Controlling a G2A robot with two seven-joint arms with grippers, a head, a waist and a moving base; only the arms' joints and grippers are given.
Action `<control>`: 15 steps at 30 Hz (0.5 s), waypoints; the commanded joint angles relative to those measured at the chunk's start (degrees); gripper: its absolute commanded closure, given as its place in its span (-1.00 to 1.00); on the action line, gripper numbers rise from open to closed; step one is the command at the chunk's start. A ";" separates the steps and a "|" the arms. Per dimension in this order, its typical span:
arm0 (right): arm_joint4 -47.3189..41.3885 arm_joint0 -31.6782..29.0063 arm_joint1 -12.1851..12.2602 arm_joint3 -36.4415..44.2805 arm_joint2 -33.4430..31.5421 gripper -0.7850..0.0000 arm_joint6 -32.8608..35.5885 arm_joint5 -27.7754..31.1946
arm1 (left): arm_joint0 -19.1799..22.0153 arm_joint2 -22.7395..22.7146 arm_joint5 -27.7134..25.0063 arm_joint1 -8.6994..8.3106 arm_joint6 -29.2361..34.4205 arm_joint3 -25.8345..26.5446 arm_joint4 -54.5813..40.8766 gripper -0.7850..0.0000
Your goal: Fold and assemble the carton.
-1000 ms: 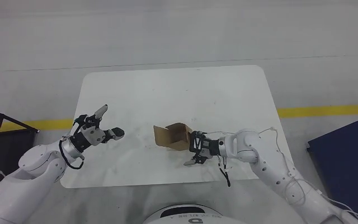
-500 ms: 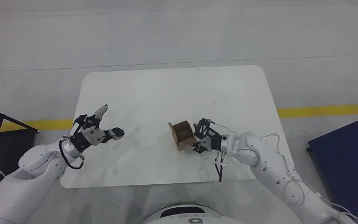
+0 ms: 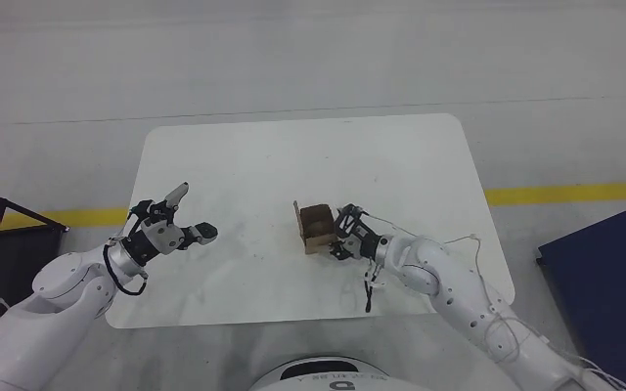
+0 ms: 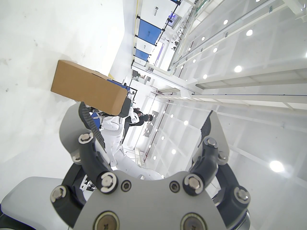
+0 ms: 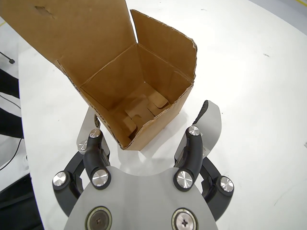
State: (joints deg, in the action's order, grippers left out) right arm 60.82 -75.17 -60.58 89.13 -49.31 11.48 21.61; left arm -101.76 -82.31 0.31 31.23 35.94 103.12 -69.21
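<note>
A small brown carton (image 3: 315, 227) sits near the middle of the white table (image 3: 293, 156). In the right wrist view the carton (image 5: 134, 80) turns its open mouth to my right gripper (image 5: 150, 111). Its bottom flaps are folded inside and one long flap stands up. The right gripper (image 3: 342, 237) is open against the carton's right side, one finger (image 5: 92, 123) tucked at its lower corner and the other finger (image 5: 207, 111) apart from it. My left gripper (image 3: 188, 221) hangs open over the table's left part, holding nothing. From the left gripper (image 4: 146, 111) the carton (image 4: 86, 89) shows a closed side.
The table's rounded front edge runs close to both arms. A dark blue object (image 3: 587, 269) stands off the table at the right, and a black stand (image 3: 20, 244) at the left. A yellow line (image 3: 558, 194) crosses the floor.
The carton has been tipped up and turned, so its flap no longer lies flat to the left. The right gripper moved away from me and slightly left with it. The left arm kept still.
</note>
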 commanded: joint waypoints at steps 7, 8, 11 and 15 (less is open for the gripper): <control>-2.45 3.37 -2.75 -3.15 2.76 -0.62 -3.66 -10.22 | 0.00 0.00 0.00 0.00 0.00 0.00 0.00 -1.00; -2.91 3.60 -2.97 -3.04 3.01 -0.62 -3.96 -9.94 | 0.00 0.00 0.00 0.00 0.00 0.00 0.00 -1.00; -3.90 3.44 -3.14 -2.42 2.94 -0.93 -4.85 -7.31 | 0.00 0.00 0.00 0.00 0.00 0.00 0.00 -1.00; -6.15 0.87 -2.39 0.27 0.24 -0.98 -7.51 -2.44 | 0.00 0.00 0.00 0.00 0.00 0.00 0.00 -1.00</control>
State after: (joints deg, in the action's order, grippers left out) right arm 55.66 -73.37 -63.22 88.47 -48.20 4.89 17.62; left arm -101.76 -82.31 0.31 31.23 35.94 103.12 -69.21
